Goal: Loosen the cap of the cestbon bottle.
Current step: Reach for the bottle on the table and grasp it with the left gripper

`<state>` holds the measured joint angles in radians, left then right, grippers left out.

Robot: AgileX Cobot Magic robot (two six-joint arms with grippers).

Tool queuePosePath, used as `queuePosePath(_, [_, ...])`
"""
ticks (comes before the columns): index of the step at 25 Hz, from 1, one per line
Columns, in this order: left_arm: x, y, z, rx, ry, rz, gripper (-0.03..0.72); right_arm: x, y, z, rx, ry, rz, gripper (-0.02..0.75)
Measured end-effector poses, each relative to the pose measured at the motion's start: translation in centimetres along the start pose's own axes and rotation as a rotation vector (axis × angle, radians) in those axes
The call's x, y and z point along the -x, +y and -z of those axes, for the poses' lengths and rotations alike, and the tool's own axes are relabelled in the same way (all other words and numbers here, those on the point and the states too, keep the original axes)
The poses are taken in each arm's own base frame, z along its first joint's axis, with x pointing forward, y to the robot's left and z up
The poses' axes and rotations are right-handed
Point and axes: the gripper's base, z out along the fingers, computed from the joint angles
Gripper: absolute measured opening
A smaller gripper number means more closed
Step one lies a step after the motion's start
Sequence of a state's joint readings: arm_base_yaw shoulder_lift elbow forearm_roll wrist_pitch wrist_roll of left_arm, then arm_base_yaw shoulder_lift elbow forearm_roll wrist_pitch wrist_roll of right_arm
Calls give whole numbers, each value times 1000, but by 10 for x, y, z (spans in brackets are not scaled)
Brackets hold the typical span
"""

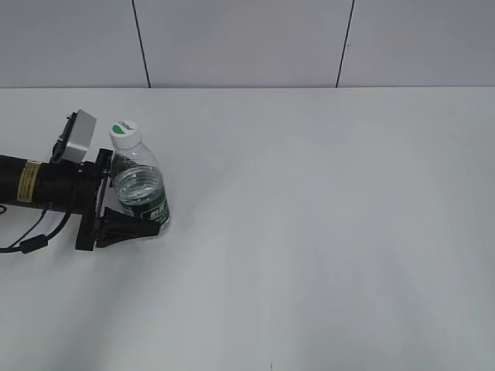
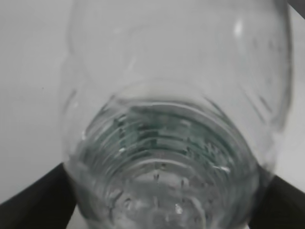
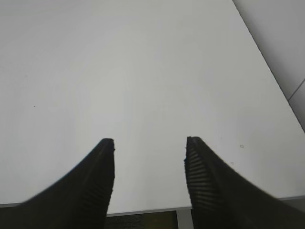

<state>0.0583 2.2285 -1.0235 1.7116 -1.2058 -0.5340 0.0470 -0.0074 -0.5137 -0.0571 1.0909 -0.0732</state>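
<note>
The cestbon bottle [image 1: 139, 185] stands upright at the left of the white table [image 1: 325, 232], clear with a dark green label band. Its white cap [image 1: 123, 130], marked with green, sits on the neck. My left gripper [image 1: 147, 213] reaches in from the left at label height, one black finger on each side of the body. In the left wrist view the bottle [image 2: 167, 95] fills the gap and both fingers [image 2: 38, 200] press against its sides. My right gripper [image 3: 148, 140] hangs open over bare table with nothing between its fingers; it is outside the exterior view.
The grey panelled wall [image 1: 247, 39] rises behind the table's far edge. In the right wrist view the table's near edge [image 3: 143, 210] runs just below the fingertips.
</note>
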Motion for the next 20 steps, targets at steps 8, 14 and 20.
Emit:
queuePosePath(8, [-3, 0, -7, 1, -13, 3, 591, 0, 0, 0, 0, 0, 0, 373])
queuePosePath(14, [-3, 0, -8, 5, -16, 6, 548, 0, 0, 0, 0, 0, 0, 373])
queuePosePath(20, [-3, 0, -8, 10, -19, 6, 412, 0, 0, 0, 0, 0, 0, 373])
